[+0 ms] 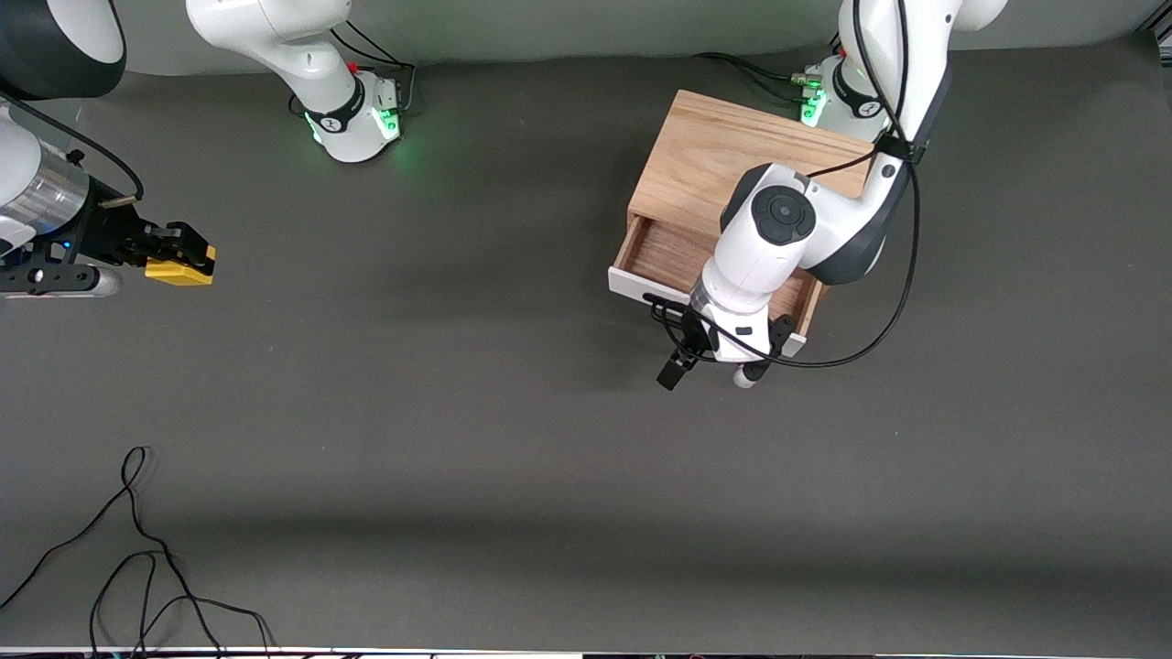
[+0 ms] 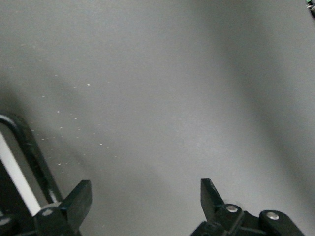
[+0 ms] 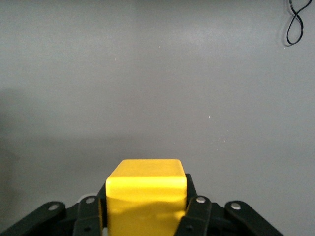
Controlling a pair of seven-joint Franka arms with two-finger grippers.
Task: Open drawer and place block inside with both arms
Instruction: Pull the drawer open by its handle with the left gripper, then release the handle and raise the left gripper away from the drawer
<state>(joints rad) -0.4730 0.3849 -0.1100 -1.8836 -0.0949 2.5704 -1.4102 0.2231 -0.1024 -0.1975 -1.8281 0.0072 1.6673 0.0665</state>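
The drawer (image 1: 667, 256) stands pulled open out of the oak box (image 1: 723, 156), showing its light wood inside. Its white front (image 1: 638, 285) and black bar handle (image 1: 663, 300) face the front camera. My left gripper (image 1: 710, 366) hangs open and empty just in front of the drawer's front. In the left wrist view the gripper (image 2: 146, 194) is over bare table, with the handle (image 2: 27, 147) beside one finger. My right gripper (image 1: 179, 256) is at the right arm's end of the table, shut on the yellow block (image 1: 180, 271). The block (image 3: 146, 196) also shows between the right gripper's (image 3: 146, 209) fingers in the right wrist view.
The dark grey table (image 1: 476, 412) stretches wide between the block and the drawer. Loose black cables (image 1: 137, 567) lie near the front edge at the right arm's end, and a loop (image 3: 294, 24) shows in the right wrist view. The green-lit arm bases (image 1: 357, 119) (image 1: 829, 96) stand farthest from the front camera.
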